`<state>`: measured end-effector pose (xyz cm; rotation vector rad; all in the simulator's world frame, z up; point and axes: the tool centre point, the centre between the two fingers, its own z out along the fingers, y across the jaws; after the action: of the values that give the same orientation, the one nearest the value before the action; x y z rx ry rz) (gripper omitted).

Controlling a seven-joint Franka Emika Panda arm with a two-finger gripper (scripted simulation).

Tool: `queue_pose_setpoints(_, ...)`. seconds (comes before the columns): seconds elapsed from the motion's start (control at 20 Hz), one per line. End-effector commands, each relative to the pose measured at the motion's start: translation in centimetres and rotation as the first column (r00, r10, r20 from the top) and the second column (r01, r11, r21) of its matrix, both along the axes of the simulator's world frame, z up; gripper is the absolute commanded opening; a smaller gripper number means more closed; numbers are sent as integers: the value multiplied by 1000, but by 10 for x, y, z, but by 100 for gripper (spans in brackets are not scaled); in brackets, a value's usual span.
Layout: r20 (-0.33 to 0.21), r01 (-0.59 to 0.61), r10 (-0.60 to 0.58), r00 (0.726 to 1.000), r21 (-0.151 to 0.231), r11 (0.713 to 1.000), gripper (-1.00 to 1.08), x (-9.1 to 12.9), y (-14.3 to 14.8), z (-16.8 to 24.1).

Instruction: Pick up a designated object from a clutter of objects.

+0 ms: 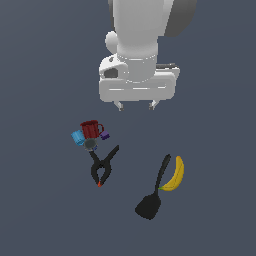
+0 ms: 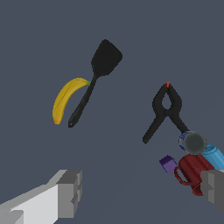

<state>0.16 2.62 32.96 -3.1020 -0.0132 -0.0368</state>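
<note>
The yellow banana (image 1: 175, 175) lies on the grey floor at the exterior view's lower right, touching the handle of the black spatula (image 1: 152, 192). In the wrist view the banana (image 2: 65, 99) lies beside the spatula (image 2: 96, 74). My gripper (image 1: 136, 105) hangs open and empty well above the floor, up and to the left of the banana. Its grey fingers (image 2: 70, 192) show far apart in the wrist view. The black clamp (image 1: 103, 167) lies below the red mug (image 1: 91, 129), blue cup (image 1: 77, 137) and purple block (image 1: 104, 135).
A small grey round item (image 1: 90, 144) sits among the mug cluster, also in the wrist view (image 2: 194, 142). The clamp (image 2: 166, 109), mug (image 2: 194, 168), purple block (image 2: 168, 163) and blue cup (image 2: 214, 155) lie away from the banana.
</note>
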Motion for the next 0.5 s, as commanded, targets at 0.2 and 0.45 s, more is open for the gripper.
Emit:
queue_pose_setpoints(0.2,-3,-4,4,1000,0,1000,100,0,1,-2)
queue_pose_setpoints(0.45,-11,-13,13,1000,0,1000,100,2,2,-9)
